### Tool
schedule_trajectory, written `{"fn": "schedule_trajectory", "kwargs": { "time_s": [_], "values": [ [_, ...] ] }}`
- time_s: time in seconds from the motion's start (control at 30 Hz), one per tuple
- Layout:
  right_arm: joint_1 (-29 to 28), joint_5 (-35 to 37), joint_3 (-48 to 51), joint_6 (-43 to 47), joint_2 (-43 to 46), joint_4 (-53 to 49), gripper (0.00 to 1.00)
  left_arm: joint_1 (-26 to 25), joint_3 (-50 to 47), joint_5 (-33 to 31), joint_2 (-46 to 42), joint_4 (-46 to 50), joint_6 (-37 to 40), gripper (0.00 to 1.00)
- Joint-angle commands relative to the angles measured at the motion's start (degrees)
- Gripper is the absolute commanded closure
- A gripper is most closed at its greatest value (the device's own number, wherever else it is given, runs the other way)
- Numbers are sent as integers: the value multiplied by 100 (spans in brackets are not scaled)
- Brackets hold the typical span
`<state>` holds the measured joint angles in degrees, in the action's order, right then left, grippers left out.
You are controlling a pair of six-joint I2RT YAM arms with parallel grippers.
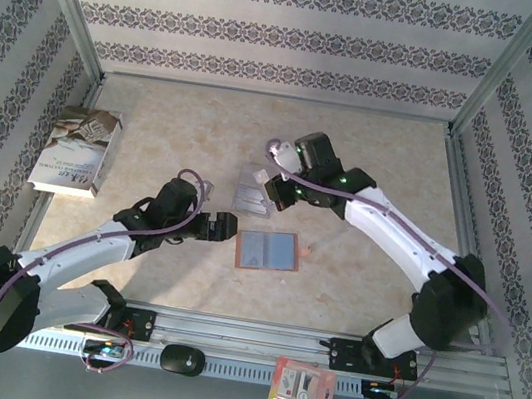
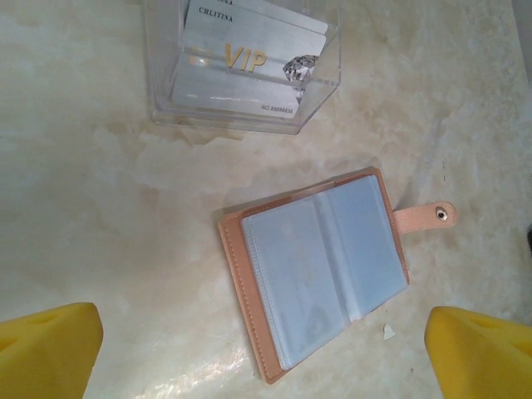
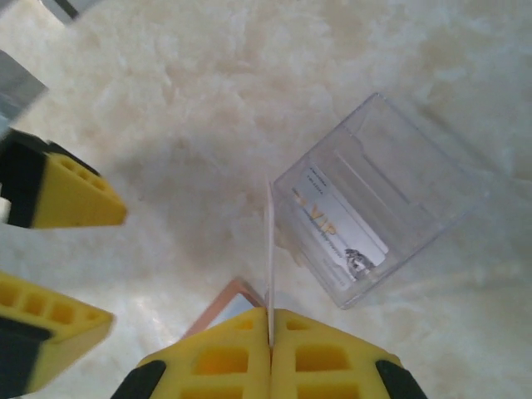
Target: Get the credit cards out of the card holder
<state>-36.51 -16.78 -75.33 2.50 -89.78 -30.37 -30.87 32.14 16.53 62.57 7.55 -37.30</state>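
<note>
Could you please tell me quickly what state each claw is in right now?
Left claw: open, holding nothing.
Right claw: closed on a credit card, seen edge-on.

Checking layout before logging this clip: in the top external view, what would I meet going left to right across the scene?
White-and-grey rectangular book → left gripper → open orange-brown leather card holder → flat red-and-white packet.

The card holder (image 1: 267, 251) lies open on the table (image 1: 384, 158); the left gripper (image 1: 229, 225) sits just beside its left edge; the right gripper (image 1: 270, 184), a pale credit card (image 1: 263, 172) at its tips, hangs over a clear box (image 1: 244, 196); a book (image 1: 77, 149) lies far left.
</note>
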Motion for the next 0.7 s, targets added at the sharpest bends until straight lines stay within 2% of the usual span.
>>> {"fn": "schedule_trajectory", "kwargs": {
  "time_s": [0.0,0.17,0.3,0.47,0.67],
  "values": [
    [-7,14,-715,1397,-572,-980,100,146,-21,-117,-195,568,136,0],
    [-30,-468,-1814,2408,-1376,-1733,100,275,-58,-207,-334,810,147,0],
    [-46,-373,-2596,2972,-2016,-2349,100,323,-33,-250,-447,1008,188,0],
    [-52,30,-2856,3358,-2467,-2486,100,356,-45,-248,-500,1169,209,0],
    [-89,208,-2832,3608,-2643,-2194,100,408,-43,-227,-391,1187,246,0]
  ]
}}
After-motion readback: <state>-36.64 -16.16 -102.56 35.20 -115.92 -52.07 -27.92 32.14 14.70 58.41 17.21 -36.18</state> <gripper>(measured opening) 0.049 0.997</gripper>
